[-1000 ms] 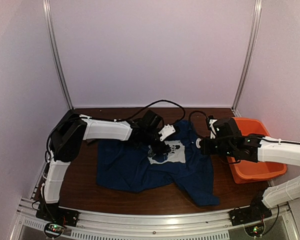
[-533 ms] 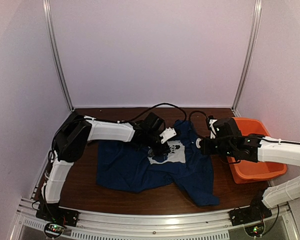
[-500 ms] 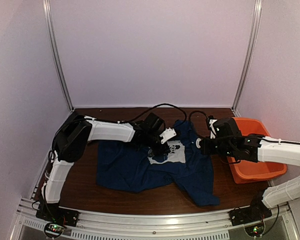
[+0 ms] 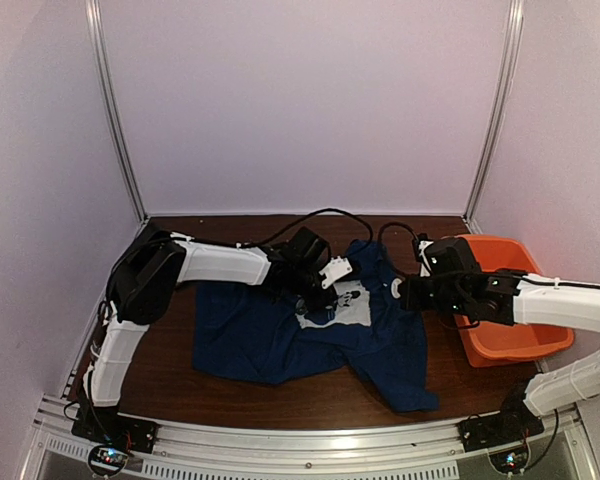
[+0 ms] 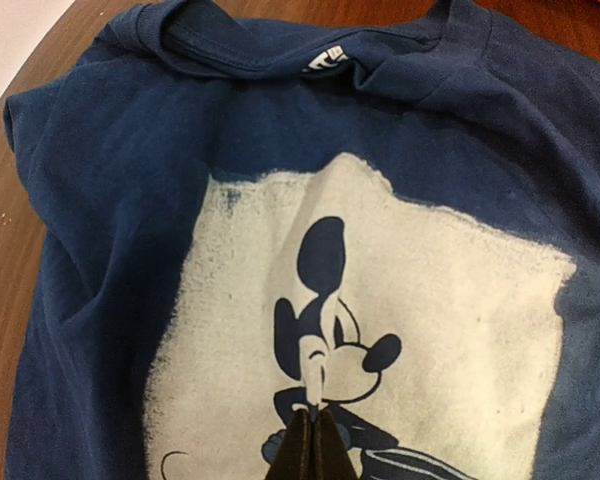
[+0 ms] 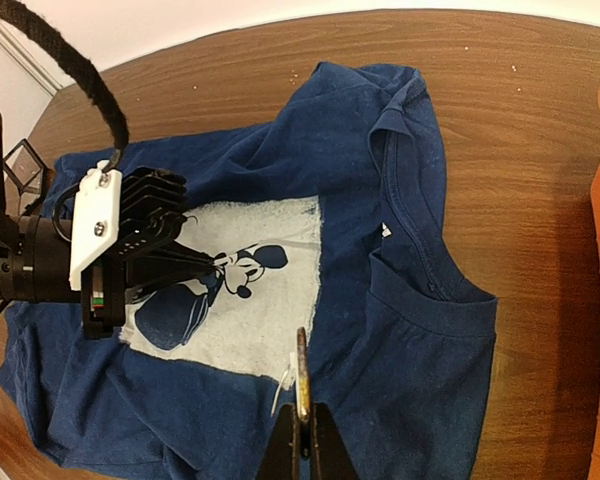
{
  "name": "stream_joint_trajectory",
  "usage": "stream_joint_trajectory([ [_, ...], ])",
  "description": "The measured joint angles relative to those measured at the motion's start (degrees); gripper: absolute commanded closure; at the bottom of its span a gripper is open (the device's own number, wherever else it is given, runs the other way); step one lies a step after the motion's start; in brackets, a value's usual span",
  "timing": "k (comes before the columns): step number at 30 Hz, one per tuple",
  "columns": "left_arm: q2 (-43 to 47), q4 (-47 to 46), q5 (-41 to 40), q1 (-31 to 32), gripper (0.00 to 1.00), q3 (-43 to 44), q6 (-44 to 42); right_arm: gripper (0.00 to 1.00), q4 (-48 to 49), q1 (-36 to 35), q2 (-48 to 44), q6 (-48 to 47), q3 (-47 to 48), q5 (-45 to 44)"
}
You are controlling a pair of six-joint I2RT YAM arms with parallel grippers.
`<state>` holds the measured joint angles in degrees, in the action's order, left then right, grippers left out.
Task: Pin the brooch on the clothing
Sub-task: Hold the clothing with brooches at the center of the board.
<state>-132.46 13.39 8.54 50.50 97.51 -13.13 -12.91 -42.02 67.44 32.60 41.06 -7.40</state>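
Navy shirt (image 4: pixel 250 335) lies spread on the counter (image 6: pixel 540 120). The left tool (image 5: pixel 308 445) is closed on the white print (image 5: pixel 460 300) and looks to pinch a small fold of cloth at its tips. The right tool (image 6: pixel 302 440) is closed on the brooch (image 6: pixel 302 375), which sticks out just ahead of its tips, over the shirt and apart from the left tool.

I think the fold should be held up firm, so the pin goes through one layer only. The brooch should come in slowly.

The brooch shows edge-on, so its face and pin are hard to see. The left tool's tips are in view, but I cannot tell how much cloth they hold.
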Motion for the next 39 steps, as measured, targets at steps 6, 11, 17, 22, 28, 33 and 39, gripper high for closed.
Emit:
stream_joint_trajectory([
  [6, 0.0, -0.2, 1.0, 0.0, 1.0, -0.1, 0.4, 1.0, -0.2, 0.0, 2.6, 1.4, 0.5, 0.2],
  [11, 0.1, -1.8, 2.1, 0.0, 1.0, -1.2, 1.0, 1.0, -1.8, 0.4, 5.2, 1.9, 3.7, 0.6],
  [17, 0.6, -2.8, 3.0, 0.0, 1.0, -2.5, 1.6, 1.0, -1.4, 3.0, 6.5, 2.1, 4.9, 5.1],
  [22, 2.3, -3.8, 3.6, 0.0, 1.0, -3.9, 2.0, 1.0, -0.1, 4.9, 7.5, 2.4, 4.8, 11.3],
  [28, 3.6, -5.2, 4.6, 0.0, 1.0, -4.4, 2.4, 1.0, -0.1, 5.4, 8.1, 2.6, 4.8, 14.1],
  [33, 3.7, -6.2, 4.8, 0.0, 1.0, -5.3, 2.6, 1.0, -0.1, 5.8, 8.9, 2.6, 4.9, 15.2],
  [39, 4.2, -7.0, 4.9, 0.0, 1.0, -7.4, 2.6, 1.0, 0.0, 5.9, 10.5, 2.8, 5.2, 16.7],
])
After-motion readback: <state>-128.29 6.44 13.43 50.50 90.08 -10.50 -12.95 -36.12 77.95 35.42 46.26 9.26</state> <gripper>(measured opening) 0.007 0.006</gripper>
